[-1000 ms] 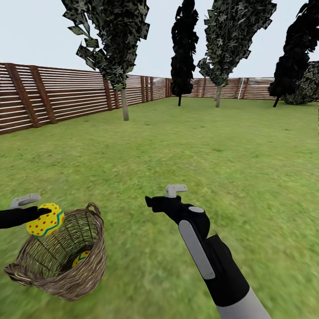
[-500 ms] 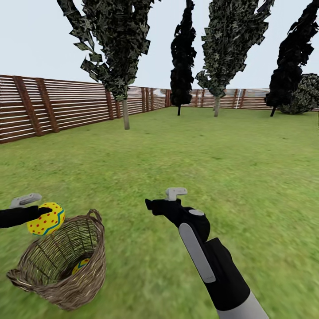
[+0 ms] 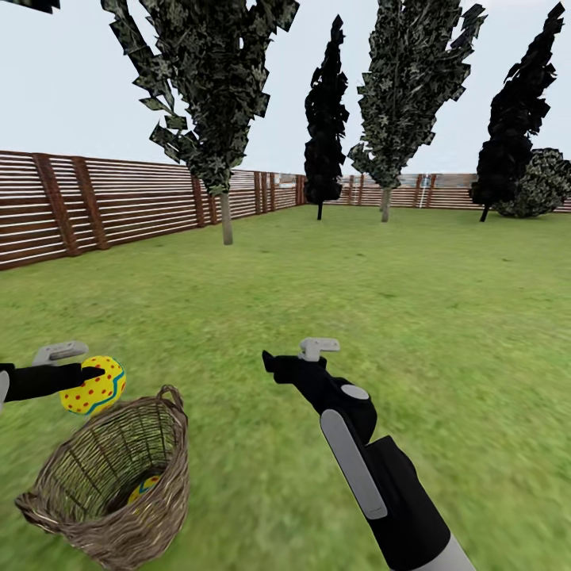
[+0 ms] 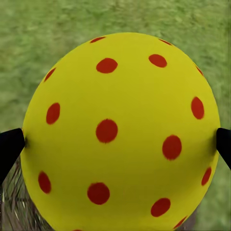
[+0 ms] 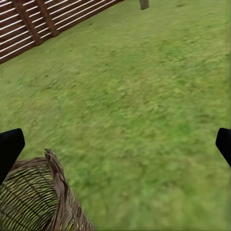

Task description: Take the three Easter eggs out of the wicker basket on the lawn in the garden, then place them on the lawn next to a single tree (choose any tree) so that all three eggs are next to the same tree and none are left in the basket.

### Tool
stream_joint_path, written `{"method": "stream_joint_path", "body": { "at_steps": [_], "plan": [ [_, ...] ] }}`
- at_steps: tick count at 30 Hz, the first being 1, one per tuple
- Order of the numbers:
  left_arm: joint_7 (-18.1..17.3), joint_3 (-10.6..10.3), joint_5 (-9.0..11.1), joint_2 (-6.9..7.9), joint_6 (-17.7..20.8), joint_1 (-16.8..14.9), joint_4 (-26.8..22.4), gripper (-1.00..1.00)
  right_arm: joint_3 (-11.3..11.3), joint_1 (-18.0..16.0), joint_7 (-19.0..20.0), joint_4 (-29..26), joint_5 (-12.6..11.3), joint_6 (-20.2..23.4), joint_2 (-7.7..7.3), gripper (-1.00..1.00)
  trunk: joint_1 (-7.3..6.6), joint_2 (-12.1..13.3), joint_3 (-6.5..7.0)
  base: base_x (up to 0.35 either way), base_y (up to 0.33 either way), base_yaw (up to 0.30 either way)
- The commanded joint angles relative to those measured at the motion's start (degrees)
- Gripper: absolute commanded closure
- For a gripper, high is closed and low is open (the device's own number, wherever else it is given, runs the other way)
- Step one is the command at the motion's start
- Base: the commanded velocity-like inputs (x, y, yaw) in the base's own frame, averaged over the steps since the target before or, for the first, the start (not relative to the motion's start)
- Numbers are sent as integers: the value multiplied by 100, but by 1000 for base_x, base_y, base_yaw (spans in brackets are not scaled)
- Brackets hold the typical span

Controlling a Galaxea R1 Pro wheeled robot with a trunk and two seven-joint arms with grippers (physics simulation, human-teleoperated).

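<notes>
Left wrist view: the left gripper (image 4: 115, 139) has its two dark fingers (image 4: 9, 147) pressed against opposite sides of a yellow Easter egg (image 4: 120, 130) with red dots, holding it clear of the grass. In the head view this held egg (image 3: 93, 386) sits at the tips of the left gripper (image 3: 89, 373), just above and slightly outside the rim of the wicker basket (image 3: 159, 484).

Below the left fingers the basket leans on the lawn (image 3: 317, 285), its mouth tipped toward the camera. A second egg (image 3: 145, 486) lies inside it near the bottom, partly hidden by the weave. A third egg cannot be made out.

Right wrist view: the right gripper (image 5: 115, 144) has its fingers (image 5: 9, 147) spread wide with only grass between them; the basket (image 5: 53, 192) is just beside one fingertip. In the head view the right gripper (image 3: 277, 366) hangs above the lawn, beside the basket and apart from it.

Well beyond both sets of fingers, a thin-trunked tree (image 3: 226, 214) stands near the slatted brown fence (image 3: 95, 206). Further trees, a black conifer (image 3: 323, 135) among them, stand along the far fence line.
</notes>
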Motion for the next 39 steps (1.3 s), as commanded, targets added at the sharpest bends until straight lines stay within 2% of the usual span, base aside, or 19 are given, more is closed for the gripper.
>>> {"method": "stream_joint_path", "body": {
  "at_steps": [1,5,9,12,15,18,22,36,39],
  "plan": [
    [-2,5,21,0,37,-4,-4,100,3,-2,-60,-7,-64,12,2,-100,-24,39,12,0,0,0],
    [-2,0,21,0,37,-4,-14,100,0,14,-51,-7,-75,-41,4,-100,-112,199,84,0,0,0],
    [-2,-3,32,0,37,-4,-95,100,10,287,-41,-6,-170,-799,-12,-100,-199,360,156,0,0,0],
    [-2,-3,39,0,37,-4,-156,100,15,354,-38,-7,-180,-991,-18,-100,-265,480,210,0,0,0],
    [-2,-3,51,0,37,-4,-237,100,41,374,-37,-6,-177,-1041,-15,-100,-331,600,263,0,0,0],
    [3,0,33,0,37,-4,-299,100,245,378,-48,-6,-170,-1051,-20,-100,-397,721,317,0,0,0],
    [-2,5,54,0,37,-4,-381,100,318,380,-47,-6,-169,-1059,-21,-100,-485,881,389,0,0,0],
    [6,6,23,0,37,-4,-431,100,341,380,-43,-2,-183,-1059,-22,-100,-792,1443,640,0,0,72],
    [6,6,23,-1,37,-4,-516,100,342,380,-45,0,-182,-1056,-22,-100,-792,1443,640,0,0,245]
  ]
}}
